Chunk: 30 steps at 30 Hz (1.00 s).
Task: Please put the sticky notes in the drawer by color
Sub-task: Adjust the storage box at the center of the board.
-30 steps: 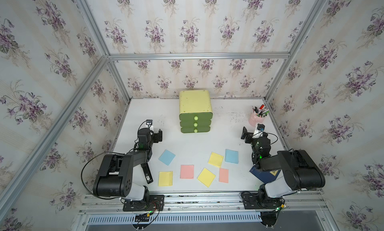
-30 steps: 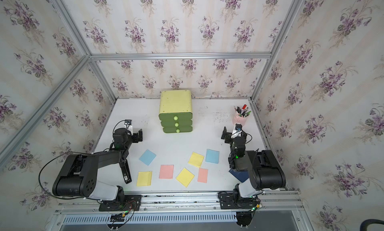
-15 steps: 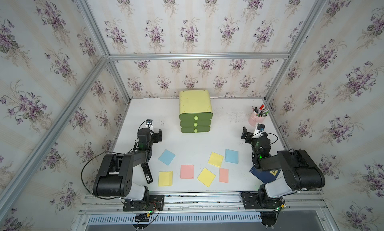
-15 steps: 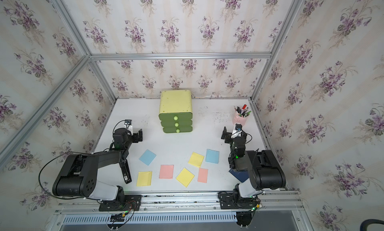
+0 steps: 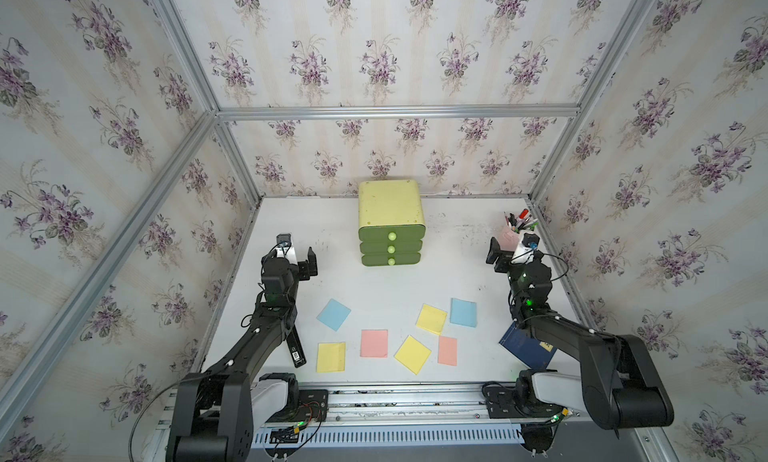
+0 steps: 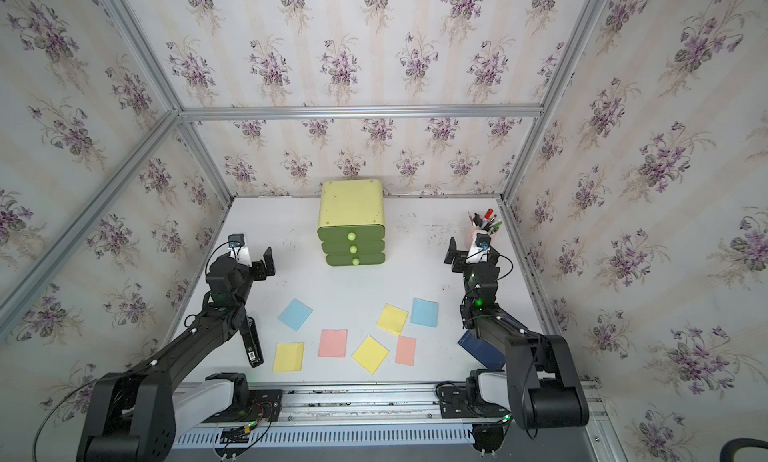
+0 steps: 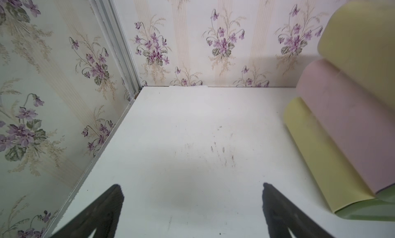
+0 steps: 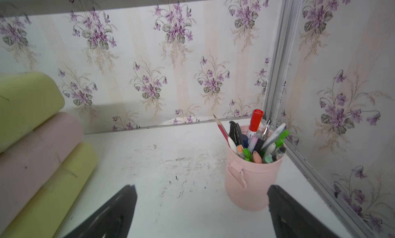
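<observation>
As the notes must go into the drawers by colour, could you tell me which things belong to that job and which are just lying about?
For the job: three yellow sticky notes, two blue sticky notes, two pink sticky notes, drawer chest.
Lying about: pen cup, dark blue booklet, black labelled bar.

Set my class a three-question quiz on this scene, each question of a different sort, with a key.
1. How many yellow notes lie on the table?
2. True or false: the left gripper holds a pink note.
3. What stands closest to the right gripper? A. the pen cup B. the drawer C. a blue note

Key: 1. three; 2. false, its jaws stand open and empty; 3. A.
</observation>
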Available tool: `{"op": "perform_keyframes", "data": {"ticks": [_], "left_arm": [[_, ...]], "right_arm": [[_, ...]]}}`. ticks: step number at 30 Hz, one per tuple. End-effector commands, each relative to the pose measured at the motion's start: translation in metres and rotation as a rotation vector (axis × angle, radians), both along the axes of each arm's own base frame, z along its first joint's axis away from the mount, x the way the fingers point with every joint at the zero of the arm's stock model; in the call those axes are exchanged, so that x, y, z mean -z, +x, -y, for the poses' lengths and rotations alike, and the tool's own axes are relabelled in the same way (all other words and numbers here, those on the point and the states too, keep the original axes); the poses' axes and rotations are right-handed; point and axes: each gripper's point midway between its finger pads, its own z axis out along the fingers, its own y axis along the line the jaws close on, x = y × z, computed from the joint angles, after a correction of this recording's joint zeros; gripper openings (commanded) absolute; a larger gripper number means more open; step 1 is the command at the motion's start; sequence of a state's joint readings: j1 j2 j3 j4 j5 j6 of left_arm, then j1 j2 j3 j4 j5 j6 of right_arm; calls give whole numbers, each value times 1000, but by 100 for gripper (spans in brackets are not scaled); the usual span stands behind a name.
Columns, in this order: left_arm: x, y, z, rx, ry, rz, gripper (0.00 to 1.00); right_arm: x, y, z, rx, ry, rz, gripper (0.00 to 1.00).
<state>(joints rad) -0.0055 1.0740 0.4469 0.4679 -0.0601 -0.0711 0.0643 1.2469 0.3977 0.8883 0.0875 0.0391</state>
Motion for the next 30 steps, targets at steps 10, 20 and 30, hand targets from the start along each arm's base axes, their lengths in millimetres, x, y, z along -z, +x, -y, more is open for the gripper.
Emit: {"op": "perform_keyframes", "data": {"ticks": [10, 20, 30], "left_arm": [[-73, 20, 86, 288, -664, -216, 100], [-74, 96, 157, 472, -697, -435, 100], [-38, 123, 199, 498, -647, -520, 93]], "right_arm": [[-49, 35, -108, -391, 398, -365, 100], [-49, 74, -218, -585, 424, -576, 99], [-20, 98, -256, -675, 458, -695, 87]]}}
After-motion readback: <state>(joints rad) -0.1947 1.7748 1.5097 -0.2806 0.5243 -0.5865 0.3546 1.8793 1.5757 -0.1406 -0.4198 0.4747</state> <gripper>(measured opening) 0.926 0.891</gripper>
